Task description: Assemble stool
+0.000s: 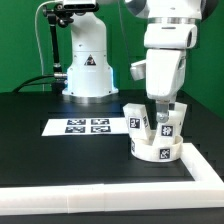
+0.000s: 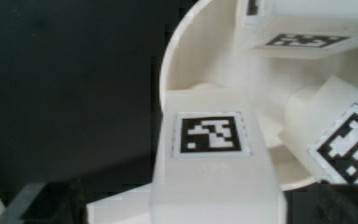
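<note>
- Seat (image 1: pixel 158 152): thick round white disc of the stool, on the black table (image 1: pixel 30 130) at the exterior view's right, just inside the corner of the long white border wall (image 1: pixel 110 197). Tagged on its rim; in the wrist view the rim (image 2: pixel 202 60) curves past a square tag.
- Legs: three chunky white tagged blocks stand on the seat, one (image 1: pixel 137 121) toward the exterior view's left, one (image 1: pixel 167 125) toward its right under the arm.
- Gripper (image 1: pixel 163 108): hangs directly over the seat, fingers reaching down to the right-hand leg. The jaws are open, not closed on the leg.
- Marker board (image 1: pixel 78 126): flat white sheet with four tags, lying left of the seat, apart from it.
- Robot base (image 1: pixel 88 70): white, at the far side of the table.
</note>
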